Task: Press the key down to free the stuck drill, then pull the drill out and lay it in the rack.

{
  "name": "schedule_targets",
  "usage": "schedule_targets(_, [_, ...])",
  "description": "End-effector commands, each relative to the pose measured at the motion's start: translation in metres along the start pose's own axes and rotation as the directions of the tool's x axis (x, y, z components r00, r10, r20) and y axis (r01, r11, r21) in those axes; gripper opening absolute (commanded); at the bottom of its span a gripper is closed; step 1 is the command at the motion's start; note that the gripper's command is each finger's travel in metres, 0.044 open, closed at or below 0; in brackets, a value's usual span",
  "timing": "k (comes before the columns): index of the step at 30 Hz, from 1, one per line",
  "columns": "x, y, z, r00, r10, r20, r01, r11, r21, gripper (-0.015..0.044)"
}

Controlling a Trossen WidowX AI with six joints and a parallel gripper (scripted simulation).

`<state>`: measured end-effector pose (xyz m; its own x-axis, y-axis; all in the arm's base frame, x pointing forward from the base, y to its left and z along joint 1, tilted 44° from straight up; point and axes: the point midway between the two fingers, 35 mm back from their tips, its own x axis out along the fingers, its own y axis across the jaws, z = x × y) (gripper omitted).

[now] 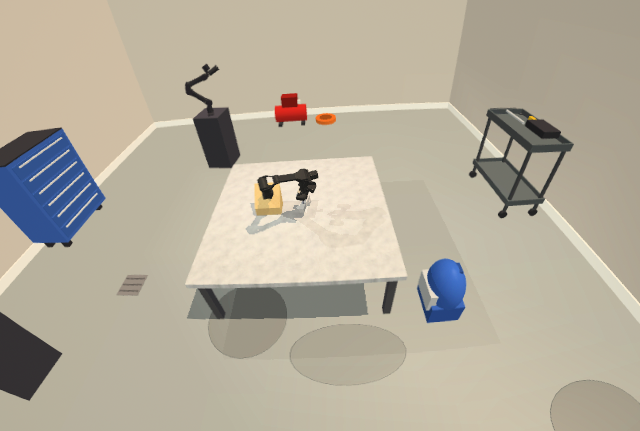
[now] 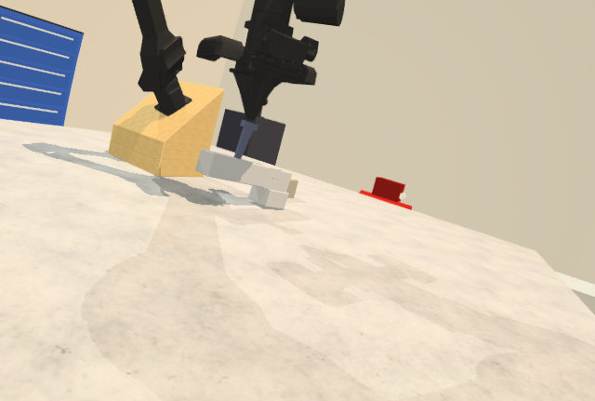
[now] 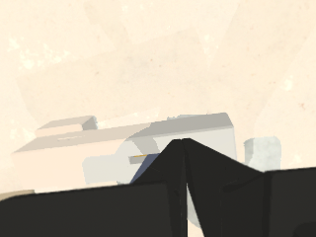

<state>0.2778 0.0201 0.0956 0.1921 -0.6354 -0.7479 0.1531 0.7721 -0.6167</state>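
A blue-grey pin with a wider head, apparently the key (image 2: pixel 244 140) (image 3: pixel 144 169), stands tilted in a slot of a pale bar (image 2: pixel 223 167) (image 3: pixel 212 142). The bar lies raised and slanting, with a small pale block (image 2: pixel 269 197) (image 3: pixel 66 123) under one end. A tan piece (image 2: pixel 292 188) (image 3: pixel 17 196) shows behind that end. My gripper (image 1: pixel 302 201) (image 2: pixel 251 118) (image 3: pixel 181 148) is shut and empty, pointing down at the key's head. Whether the fingertips touch the head cannot be told. I cannot make out the drill or the rack for certain.
The arm's yellow wooden base block (image 1: pixel 268 208) (image 2: pixel 185 146) stands close beside the bar, on the table (image 1: pixel 299 261). Another small pale piece (image 3: pixel 264 154) shows beyond the bar's end in the wrist view. A dark pedestal (image 1: pixel 219 142) with another arm stands behind the table.
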Motion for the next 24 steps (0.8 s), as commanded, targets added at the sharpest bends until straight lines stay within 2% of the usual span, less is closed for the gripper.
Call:
schedule_targets(1, [-0.005, 0.027, -0.03, 0.998, -0.045, -0.033, 0.043, 0.996, -0.073, 0.0])
schedule_targets(24, [0.01, 0.031, -0.037, 0.998, -0.058, -0.035, 0.055, 0.995, -0.085, 0.0])
